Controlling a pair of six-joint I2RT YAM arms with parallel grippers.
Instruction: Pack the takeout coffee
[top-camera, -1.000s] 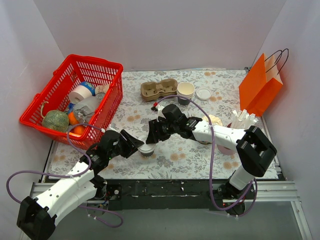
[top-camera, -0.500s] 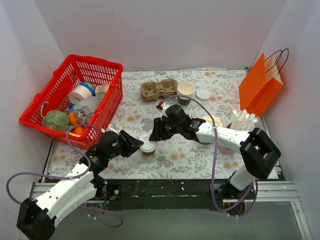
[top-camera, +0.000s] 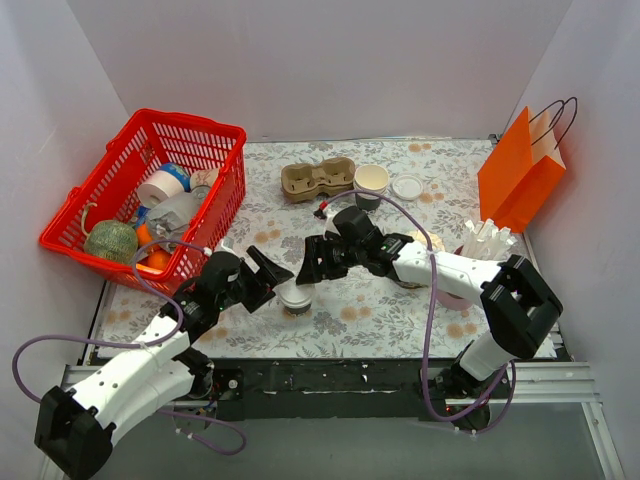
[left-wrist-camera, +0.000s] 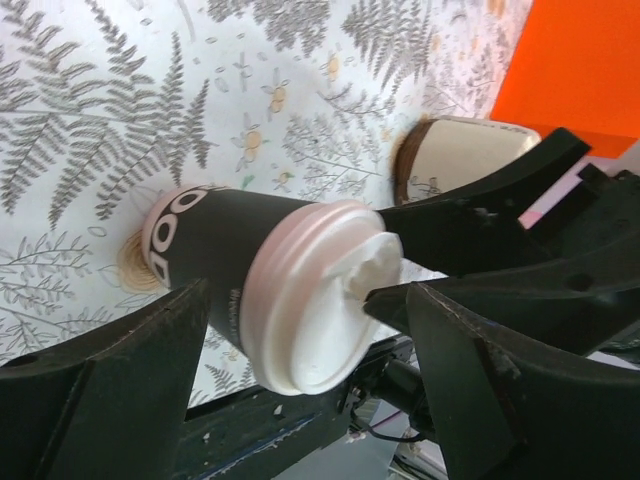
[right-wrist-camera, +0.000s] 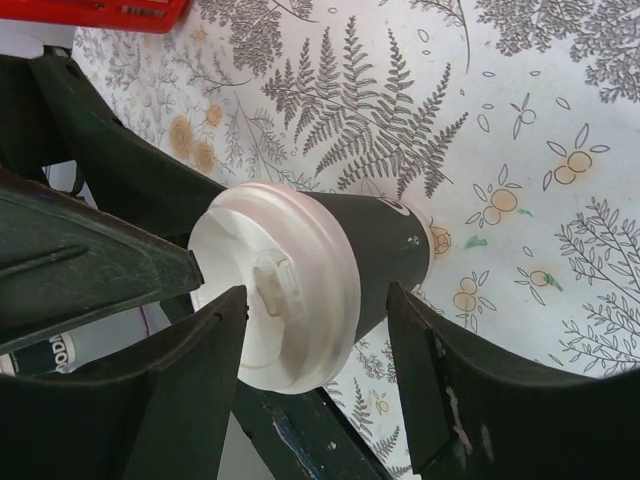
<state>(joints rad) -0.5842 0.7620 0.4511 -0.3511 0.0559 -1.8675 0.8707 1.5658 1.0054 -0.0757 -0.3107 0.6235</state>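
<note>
We saw the takeout coffee (top-camera: 296, 296) standing upright, white lid on, upon the fern-printed table cover (top-camera: 380, 305) near the front edge, between the two arms. The left gripper (left-wrist-camera: 305, 295) had its jaws spread wide with the cup beyond their tips, and the right gripper (right-wrist-camera: 318, 295) came in from the opposite side, its jaws likewise apart above and beside the lid end. We could not tell whether any finger touched the cup; the orange bag (top-camera: 518, 175) stood well apart at the far right.

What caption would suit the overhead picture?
The left gripper and right gripper flank the takeout coffee on a fern-print table.
</note>
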